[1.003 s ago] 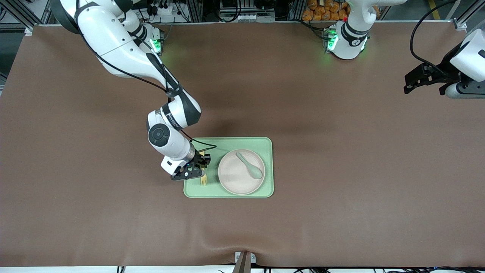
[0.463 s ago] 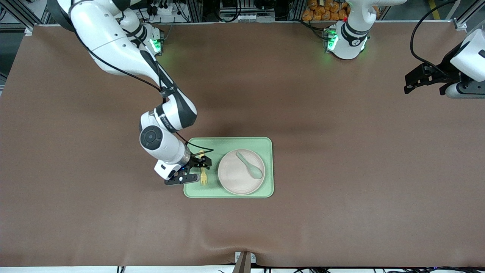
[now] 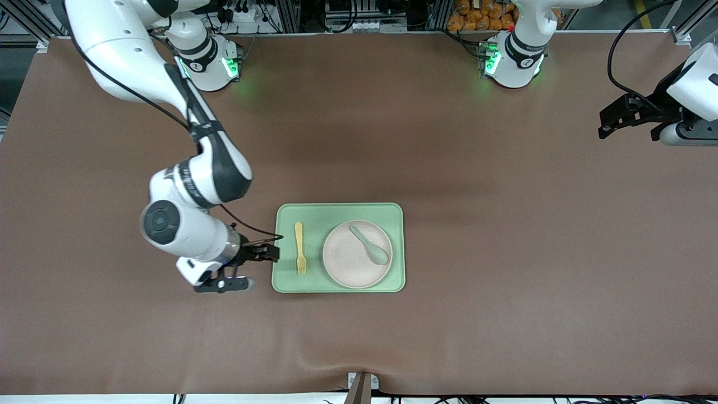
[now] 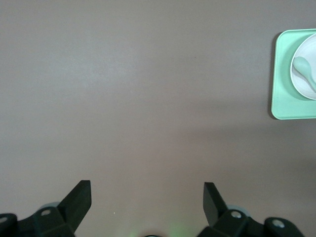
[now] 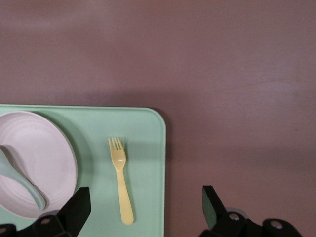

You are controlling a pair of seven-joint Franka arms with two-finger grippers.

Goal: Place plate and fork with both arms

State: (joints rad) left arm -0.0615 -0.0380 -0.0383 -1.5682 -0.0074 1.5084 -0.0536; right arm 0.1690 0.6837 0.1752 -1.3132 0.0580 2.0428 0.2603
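The pale yellow fork (image 3: 300, 247) lies flat on the light green tray (image 3: 336, 213), beside the off-white plate (image 3: 350, 266), tines toward the front camera. My right gripper (image 3: 262, 268) is open and empty, just off the tray's edge toward the right arm's end of the table. In the right wrist view the fork (image 5: 121, 182) lies between the plate (image 5: 34, 153) and the tray's edge, under the open right gripper (image 5: 145, 197). My left gripper (image 3: 625, 126) is open and empty and waits at the left arm's end of the table; in its own view (image 4: 146, 192) it hangs over bare table.
A grey-green spoon (image 3: 370, 244) lies in the plate; it also shows in the right wrist view (image 5: 19, 182) and the left wrist view (image 4: 305, 69). The brown table mat (image 3: 505, 252) surrounds the tray.
My right gripper has let go of the fork and drawn back off the tray toward the right arm's end of the table. The fork now lies uncovered on the tray. The left arm has not moved.
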